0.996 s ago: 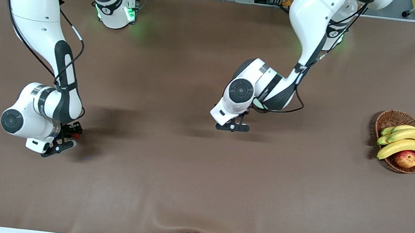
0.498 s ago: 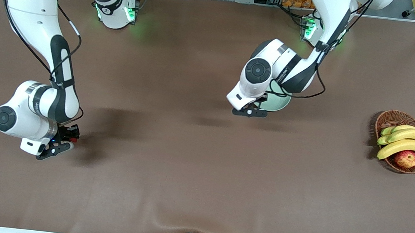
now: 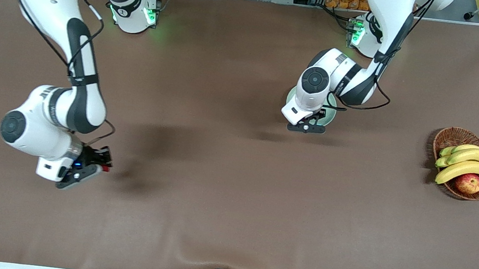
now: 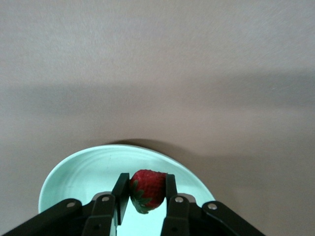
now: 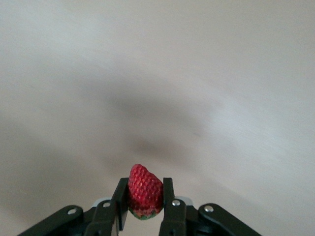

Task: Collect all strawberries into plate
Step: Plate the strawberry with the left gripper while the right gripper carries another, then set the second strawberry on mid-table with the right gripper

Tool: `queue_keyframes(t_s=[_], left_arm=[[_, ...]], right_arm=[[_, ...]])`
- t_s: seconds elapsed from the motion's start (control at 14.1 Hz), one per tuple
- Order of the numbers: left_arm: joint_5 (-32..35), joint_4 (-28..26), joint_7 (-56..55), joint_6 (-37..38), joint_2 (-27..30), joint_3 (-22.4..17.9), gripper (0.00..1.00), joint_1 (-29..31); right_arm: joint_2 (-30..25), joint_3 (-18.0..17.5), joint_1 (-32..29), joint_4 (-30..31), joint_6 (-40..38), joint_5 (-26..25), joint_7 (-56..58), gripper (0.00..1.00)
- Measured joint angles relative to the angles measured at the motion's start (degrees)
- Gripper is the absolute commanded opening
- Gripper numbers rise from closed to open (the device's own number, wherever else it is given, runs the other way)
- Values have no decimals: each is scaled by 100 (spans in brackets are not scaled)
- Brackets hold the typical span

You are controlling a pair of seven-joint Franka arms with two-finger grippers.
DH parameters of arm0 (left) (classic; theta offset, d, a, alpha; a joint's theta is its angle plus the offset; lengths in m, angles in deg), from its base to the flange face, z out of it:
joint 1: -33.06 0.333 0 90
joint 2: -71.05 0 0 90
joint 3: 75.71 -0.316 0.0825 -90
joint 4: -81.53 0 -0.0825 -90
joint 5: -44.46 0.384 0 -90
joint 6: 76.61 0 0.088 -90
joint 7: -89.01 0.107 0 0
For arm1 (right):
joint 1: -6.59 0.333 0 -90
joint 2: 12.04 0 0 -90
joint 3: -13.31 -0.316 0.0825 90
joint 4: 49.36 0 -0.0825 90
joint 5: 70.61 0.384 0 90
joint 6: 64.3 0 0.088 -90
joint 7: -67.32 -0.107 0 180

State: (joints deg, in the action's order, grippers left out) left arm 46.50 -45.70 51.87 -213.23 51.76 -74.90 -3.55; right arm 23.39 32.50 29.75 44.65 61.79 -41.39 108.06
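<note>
Two strawberries are riding in my grip: my left gripper (image 4: 143, 194) is pinching one strawberry (image 4: 147, 189) over the mint-green plate (image 4: 74, 174), my right gripper (image 5: 142, 196) is carrying another strawberry (image 5: 145, 191) above bare table, none visibly delivered yet.

I'm getting even, bright overhead light on the front view, with soft dark shadows on the table (image 3: 193, 219) beside each arm, at lower left and centre. Green LED glow spills at the upper left. My right wrist view is smeared with motion blur, washed pale. My left wrist view is sharper, with a shadow band across mid-frame and under the plate (image 4: 78, 169).
</note>
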Motion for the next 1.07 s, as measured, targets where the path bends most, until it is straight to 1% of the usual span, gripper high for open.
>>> queue_keyframes(t_s=[0.07, 0.14, 0.21, 0.28, 0.5, 0.71, 0.92, 1.0, 1.07], left_arm=[[0, -74, 0, -65, 0, 3, 39, 0], [0, -106, 0, -80, 0, 7, 50, 0], [0, -114, -6, -82, 3, 9, 71, 0], [0, -117, -8, -82, 10, 9, 99, 0], [0, -119, -30, -67, 71, 9, 100, 0], [0, -116, -36, 15, 253, 0, 100, 9], [1, -23, -27, 81, 434, -5, 100, 184], [1, 41, -14, 86, 462, -7, 100, 250], [1, 121, -7, 91, 469, -11, 100, 293]], right_arm=[[37, -6, 166, 0, 6, 255, -38, 7], [72, -11, 339, -2, 20, 467, -148, 7], [103, -16, 529, -4, 43, 616, -335, 7], [125, -22, 748, -8, 111, 704, -615, 7], [146, -38, 1490, -10, 490, 761, -1732, 7], [190, -39, 2226, -8, 635, 764, -2767, 8], [271, -39, 2766, 12, 693, 765, -3552, 9], [301, -39, 2915, 18, 716, 766, -3767, 12], [336, -40, 3057, 21, 777, 767, -3956, 12]])
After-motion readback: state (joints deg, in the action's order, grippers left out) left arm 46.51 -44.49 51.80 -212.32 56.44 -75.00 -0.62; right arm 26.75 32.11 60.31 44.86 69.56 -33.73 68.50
